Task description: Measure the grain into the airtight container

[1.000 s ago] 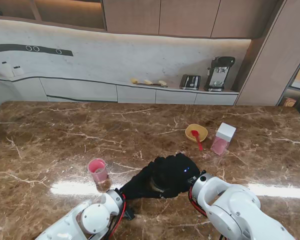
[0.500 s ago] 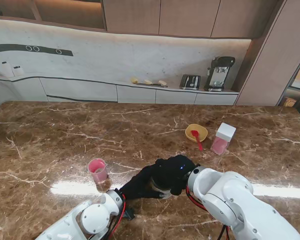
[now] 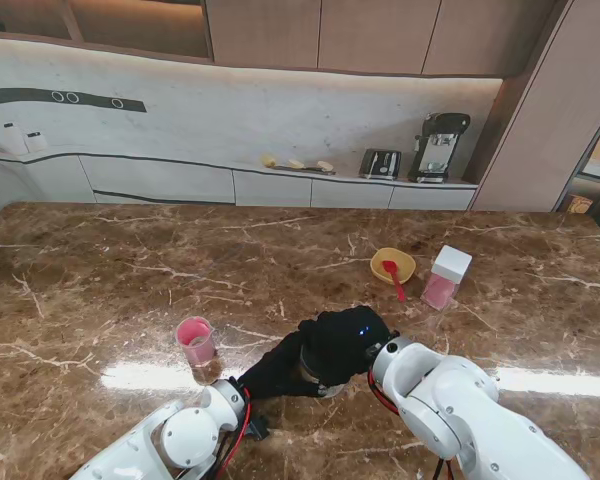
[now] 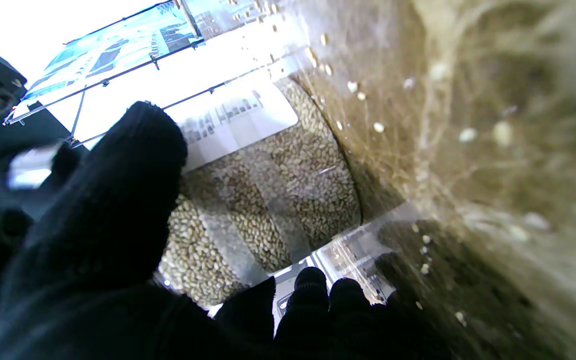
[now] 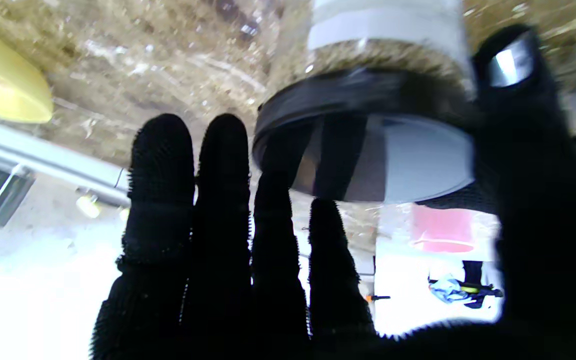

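The grain jar (image 4: 268, 190) is a clear jar filled with pale grain, standing on the brown marble table (image 3: 100, 270) near me, close to the middle, and in the stand view it is almost fully hidden under the two black gloved hands.

At the left side of the table stands a clear cup with a pink inside (image 3: 196, 347), just beside the left arm and apart from the jar. The left hand (image 3: 275, 370) reaches from the near left corner and is wrapped on the side of the jar: in the left wrist view the thumb (image 4: 118, 200) lies against the clear wall next to a white label (image 4: 228, 120), and the other fingertips (image 4: 310, 285) curl around the opposite side.

The right hand (image 3: 342, 342) is over the top of the jar. In the right wrist view its four fingers (image 5: 223, 200) are extended and slightly apart in front of the black lid (image 5: 363, 145), and the thumb (image 5: 523, 110) is at the other edge of the lid. I cannot tell if it really clamps the lid or only touches it.

Farther from me, at the right, lies a yellow bowl (image 3: 393, 264) with a red spoon (image 3: 392, 277) in it, and just beside it, farther right, a clear square container with a white lid (image 3: 446, 277) and pink content.
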Controlling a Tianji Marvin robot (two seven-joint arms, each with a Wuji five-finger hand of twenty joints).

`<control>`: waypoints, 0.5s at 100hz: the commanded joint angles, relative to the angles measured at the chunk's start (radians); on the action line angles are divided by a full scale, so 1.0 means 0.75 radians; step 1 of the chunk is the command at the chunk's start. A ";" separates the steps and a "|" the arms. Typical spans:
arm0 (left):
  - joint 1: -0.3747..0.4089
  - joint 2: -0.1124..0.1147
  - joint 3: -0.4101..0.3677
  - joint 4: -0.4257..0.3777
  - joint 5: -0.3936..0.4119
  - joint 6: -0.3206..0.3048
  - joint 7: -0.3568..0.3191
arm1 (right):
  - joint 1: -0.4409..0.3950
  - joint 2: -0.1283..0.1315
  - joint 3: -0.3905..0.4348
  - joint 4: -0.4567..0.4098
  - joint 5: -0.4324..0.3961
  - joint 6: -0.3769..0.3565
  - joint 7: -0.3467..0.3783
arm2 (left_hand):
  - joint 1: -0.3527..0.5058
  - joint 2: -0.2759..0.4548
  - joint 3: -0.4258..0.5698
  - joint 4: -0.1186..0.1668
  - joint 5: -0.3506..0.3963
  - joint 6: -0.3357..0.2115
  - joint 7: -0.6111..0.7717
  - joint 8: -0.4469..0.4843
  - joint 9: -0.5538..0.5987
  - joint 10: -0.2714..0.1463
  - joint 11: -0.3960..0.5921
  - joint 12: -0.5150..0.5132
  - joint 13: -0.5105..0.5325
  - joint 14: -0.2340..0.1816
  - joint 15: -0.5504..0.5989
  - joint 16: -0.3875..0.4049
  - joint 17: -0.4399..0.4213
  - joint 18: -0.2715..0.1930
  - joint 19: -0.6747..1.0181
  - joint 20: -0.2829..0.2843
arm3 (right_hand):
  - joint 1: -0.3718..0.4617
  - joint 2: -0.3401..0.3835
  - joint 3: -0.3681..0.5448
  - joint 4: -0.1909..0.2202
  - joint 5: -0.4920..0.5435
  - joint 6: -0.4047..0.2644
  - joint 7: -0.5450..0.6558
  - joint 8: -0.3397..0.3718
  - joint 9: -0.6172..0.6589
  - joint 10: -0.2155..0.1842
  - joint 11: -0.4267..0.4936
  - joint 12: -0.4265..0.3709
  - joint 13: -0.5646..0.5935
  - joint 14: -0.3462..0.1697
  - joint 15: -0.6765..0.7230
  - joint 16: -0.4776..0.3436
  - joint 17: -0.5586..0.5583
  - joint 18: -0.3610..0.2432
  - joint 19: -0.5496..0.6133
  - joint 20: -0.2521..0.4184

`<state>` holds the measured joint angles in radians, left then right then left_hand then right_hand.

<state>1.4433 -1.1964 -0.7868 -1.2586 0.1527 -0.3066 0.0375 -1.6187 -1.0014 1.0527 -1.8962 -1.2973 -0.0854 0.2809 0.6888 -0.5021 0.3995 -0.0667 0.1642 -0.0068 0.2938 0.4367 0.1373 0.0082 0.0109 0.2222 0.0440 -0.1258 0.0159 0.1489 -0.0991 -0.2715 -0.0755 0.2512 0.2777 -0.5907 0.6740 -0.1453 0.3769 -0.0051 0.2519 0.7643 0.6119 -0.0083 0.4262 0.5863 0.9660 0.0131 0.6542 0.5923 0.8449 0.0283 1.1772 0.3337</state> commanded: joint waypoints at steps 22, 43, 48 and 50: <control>0.027 0.009 0.012 0.034 0.002 0.021 -0.011 | -0.055 -0.016 -0.020 0.018 -0.114 0.053 -0.102 | 0.004 0.027 0.036 0.008 0.060 -0.064 0.046 0.008 -0.034 0.005 -0.013 0.014 -0.017 0.212 -0.030 0.011 0.088 0.343 0.154 0.029 | -0.469 0.350 0.030 0.123 -0.233 0.084 -0.220 -0.136 -0.097 0.008 -0.180 -0.243 -0.065 0.087 -0.226 -0.111 -0.078 0.073 -0.035 -0.105; 0.031 0.010 0.005 0.030 0.004 0.021 -0.008 | -0.113 -0.018 0.056 -0.084 -0.172 0.009 -0.085 | 0.005 0.027 0.038 0.008 0.061 -0.067 0.047 0.009 -0.034 0.003 -0.013 0.015 -0.017 0.212 -0.030 0.012 0.088 0.343 0.154 0.030 | -0.288 0.207 0.044 0.134 -0.233 0.030 -0.262 -0.096 -0.301 -0.015 -0.315 -0.269 -0.550 0.069 -0.589 -0.277 -0.562 0.134 -0.429 0.007; 0.032 0.010 0.004 0.028 0.003 0.021 -0.008 | -0.118 -0.019 0.076 -0.111 -0.156 -0.014 -0.043 | 0.005 0.027 0.038 0.008 0.063 -0.066 0.049 0.009 -0.034 0.004 -0.013 0.015 -0.017 0.212 -0.030 0.012 0.088 0.343 0.154 0.030 | -0.122 0.064 0.037 0.131 -0.220 0.027 -0.246 -0.090 -0.348 0.000 -0.331 -0.263 -0.617 0.081 -0.611 -0.296 -0.609 0.132 -0.480 0.016; 0.032 0.010 0.003 0.028 0.004 0.021 -0.007 | -0.118 -0.018 0.085 -0.121 -0.144 -0.027 -0.017 | 0.006 0.027 0.039 0.008 0.067 -0.067 0.051 0.010 -0.034 0.004 -0.013 0.015 -0.017 0.213 -0.030 0.012 0.088 0.343 0.154 0.030 | -0.064 0.023 0.021 0.128 -0.218 0.025 -0.241 -0.089 -0.358 0.003 -0.335 -0.260 -0.628 0.083 -0.611 -0.300 -0.614 0.133 -0.496 0.022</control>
<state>1.4465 -1.1960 -0.7897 -1.2611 0.1536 -0.3062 0.0373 -1.7067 -1.0158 1.1042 -1.9613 -1.4315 -0.0870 0.2113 0.6888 -0.5020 0.3995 -0.0671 0.1669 -0.0068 0.2940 0.4366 0.1373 0.0082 0.0109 0.2224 0.0440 -0.1257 0.0159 0.1489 -0.0998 -0.2714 -0.0754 0.2512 0.1502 -0.4950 0.6952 -0.0823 0.2122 0.0245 0.0633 0.6802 0.3835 -0.0199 0.1931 0.4039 0.5402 0.0639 0.2124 0.3906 0.4110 0.1103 0.8423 0.3194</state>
